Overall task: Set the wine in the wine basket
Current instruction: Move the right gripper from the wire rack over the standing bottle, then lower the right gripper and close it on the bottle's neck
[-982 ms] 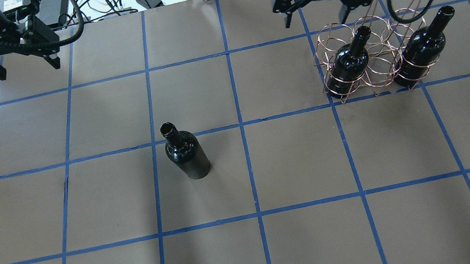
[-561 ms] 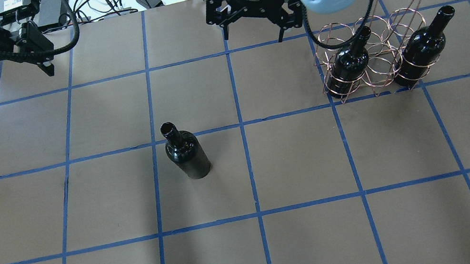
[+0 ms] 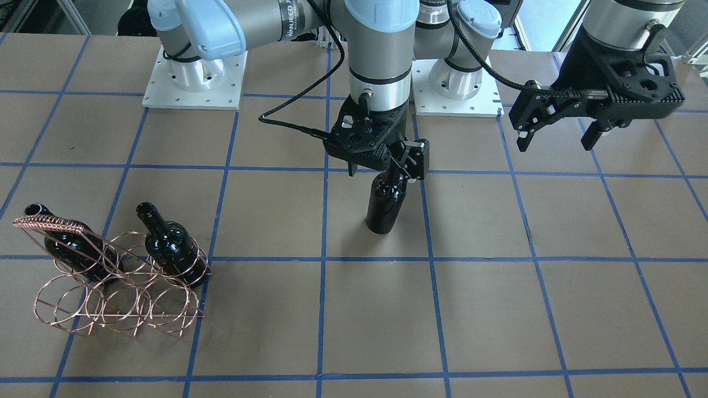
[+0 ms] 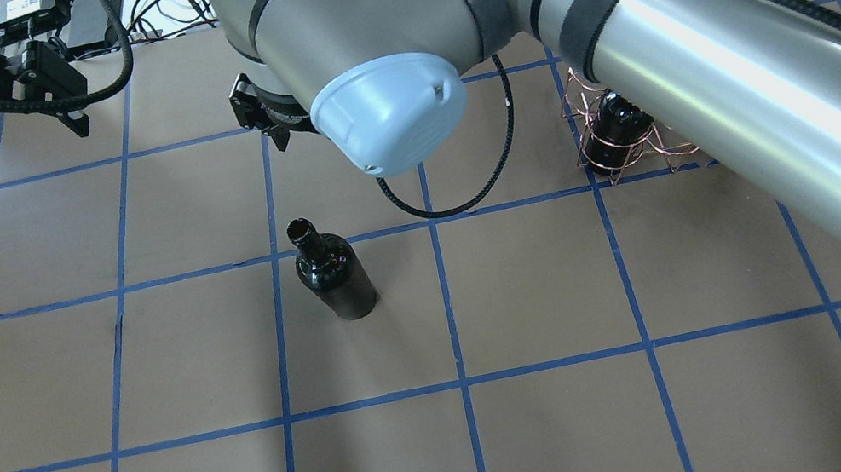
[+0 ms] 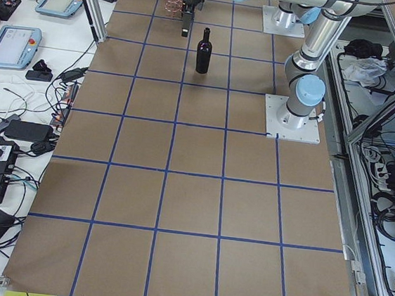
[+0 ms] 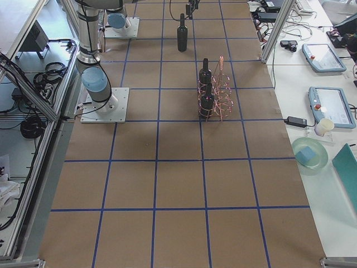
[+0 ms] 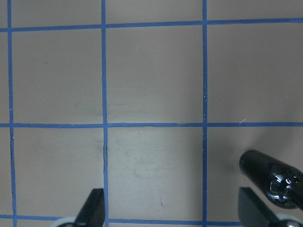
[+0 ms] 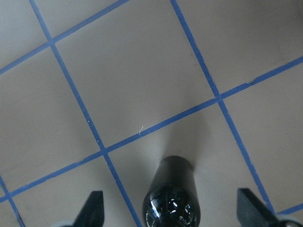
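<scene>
Logged the wine point(image 3: 385, 202) standing upright on the table point(image 3: 498, 309), well apart from the wine basket point(image 3: 50, 223), out on the basket's left-arm side. Counted two other bottles point(image 3: 171, 249) already seated in the basket, with a gap between them; judged that gap the free slot.

Found the right gripper point(image 3: 384, 166) poised at the wine's neck, likewise far from the basket, jaws spread wide to either side and not touching glass; checked against the right wrist view. Found the left gripper point(image 3: 556, 142) farther from the basket again, beyond the wine, jaws apart, holding nothing.

Handling, as judgement only: expect heavy for its size, rigid, glossy and therefore slippery, breakable if tipped or knocked against wire. Recommend taking hold on the neck just under the lip, using the flare as a stop against sliding. Close squarely; avoid an off-centre pinch likely to swing the base. Lower gently into the ring, expecting thin wire to shift under a bump.
</scene>
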`<state>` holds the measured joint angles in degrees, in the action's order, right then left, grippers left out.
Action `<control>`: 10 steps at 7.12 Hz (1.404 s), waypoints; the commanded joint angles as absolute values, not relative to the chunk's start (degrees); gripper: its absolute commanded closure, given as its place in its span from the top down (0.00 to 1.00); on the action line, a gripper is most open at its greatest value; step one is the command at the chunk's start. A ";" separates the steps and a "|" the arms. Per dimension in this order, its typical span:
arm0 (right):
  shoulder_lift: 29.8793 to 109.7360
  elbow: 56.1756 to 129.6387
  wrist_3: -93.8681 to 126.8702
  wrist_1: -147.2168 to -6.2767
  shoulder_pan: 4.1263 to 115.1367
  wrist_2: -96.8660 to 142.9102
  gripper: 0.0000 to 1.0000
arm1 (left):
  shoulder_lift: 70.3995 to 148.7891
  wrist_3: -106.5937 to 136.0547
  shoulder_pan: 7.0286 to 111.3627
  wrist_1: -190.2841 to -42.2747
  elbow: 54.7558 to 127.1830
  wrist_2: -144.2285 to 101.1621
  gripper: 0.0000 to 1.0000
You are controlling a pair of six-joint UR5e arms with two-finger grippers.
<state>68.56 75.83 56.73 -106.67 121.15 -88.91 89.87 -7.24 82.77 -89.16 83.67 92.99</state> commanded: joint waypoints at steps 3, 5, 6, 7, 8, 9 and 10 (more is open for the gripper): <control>66.62 76.38 57.75 -105.22 124.01 -89.03 0.98 | 89.82 -7.21 82.71 -89.21 83.67 92.29 1.00; 66.71 77.08 58.09 -102.05 124.88 -88.86 0.91 | 89.74 -7.21 82.71 -89.12 83.67 92.37 1.00; 66.53 76.99 58.18 -102.22 125.07 -88.86 0.86 | 89.74 -7.21 82.71 -89.21 83.67 92.29 1.00; 66.53 76.99 58.27 -102.65 125.07 -88.86 0.86 | 89.13 -7.21 82.71 -90.08 83.58 92.55 1.00; 66.62 76.99 58.45 -102.57 125.07 -88.94 0.85 | 88.95 -7.21 82.71 -90.70 83.67 92.46 1.00; 66.53 76.99 58.45 -102.66 125.07 -88.77 0.79 | 88.95 -7.21 82.71 -90.79 83.67 92.37 1.00; 66.45 76.99 58.53 -102.57 125.07 -88.25 0.65 | 88.95 -7.21 82.71 -90.79 83.67 92.20 1.00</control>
